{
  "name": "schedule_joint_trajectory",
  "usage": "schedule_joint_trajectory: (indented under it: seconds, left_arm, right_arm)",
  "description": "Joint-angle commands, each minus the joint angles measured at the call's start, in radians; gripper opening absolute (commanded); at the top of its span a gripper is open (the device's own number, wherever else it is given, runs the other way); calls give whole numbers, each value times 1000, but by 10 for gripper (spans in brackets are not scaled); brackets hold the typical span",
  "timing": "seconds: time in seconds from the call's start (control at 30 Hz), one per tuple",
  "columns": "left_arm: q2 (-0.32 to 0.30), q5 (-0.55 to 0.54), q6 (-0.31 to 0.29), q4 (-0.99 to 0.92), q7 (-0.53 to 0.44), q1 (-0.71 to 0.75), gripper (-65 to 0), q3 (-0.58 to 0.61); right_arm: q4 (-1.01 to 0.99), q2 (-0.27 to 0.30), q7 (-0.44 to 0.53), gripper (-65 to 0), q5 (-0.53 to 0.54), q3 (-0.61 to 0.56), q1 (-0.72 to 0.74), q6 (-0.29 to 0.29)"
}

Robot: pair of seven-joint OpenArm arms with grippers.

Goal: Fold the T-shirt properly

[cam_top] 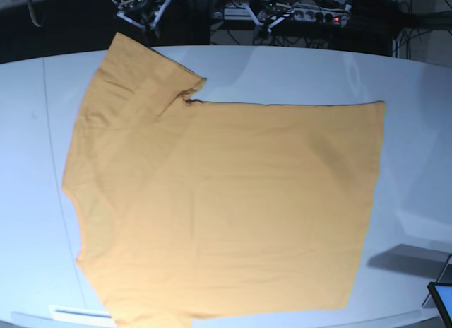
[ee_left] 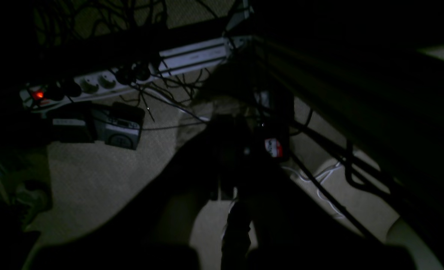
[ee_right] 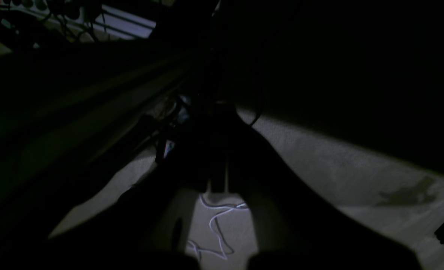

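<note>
T-shirt (cam_top: 226,201) fills most of base view, orange-yellow, spread flat on white desk (cam_top: 424,130), not folded. Lies sideways: hem edge at view right, straight; shoulder end at view left. One sleeve sticks out toward top left, thin dark line along its edge and along the top side seam. Bottom sleeve runs off frame at lower left. Few soft wrinkles, cloth smooth overall. Dark tablet-like corner (cam_top: 441,300) at bottom right of desk, just beside a grey shadow, apart from the shirt. Neither arm over the desk in base view.

Both wrist views very dark, pointing down at carpet floor (ee_left: 94,180), well away from the shirt. Left wrist view: white power strip (ee_left: 105,80) with red lit switch, black plugs and cables in it, a grey-black box (ee_left: 116,129) just below it, white cable (ee_left: 327,187) on the floor. Right wrist view: white cable loop (ee_right: 218,225) on the floor, dark frame bars to the left. Left gripper (ee_left: 227,195) and right gripper (ee_right: 218,187) only dim silhouettes; both fully closed, nothing held
</note>
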Motion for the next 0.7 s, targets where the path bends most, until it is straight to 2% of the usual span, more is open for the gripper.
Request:
schedule_joint_trajectory:
  seconds: [0.0,0.3,0.47,0.67]
  left_arm:
    - [3,2,-5,4,-11,-1,-650,1]
    - [-11,4,-5,-8,-11,24,-650,3]
    - [-43,4,-5,-8,-7,28,-650,3]
    - [-37,2,-5,-3,-10,19,-650,0]
  right_arm:
    - [2,-2,12,-649,3,0,0,3]
    - [2,-10,12,-649,3,-2,0,3]
    - [2,-10,12,-649,3,-2,0,3]
    - [2,-11,12,-649,3,0,3,3]
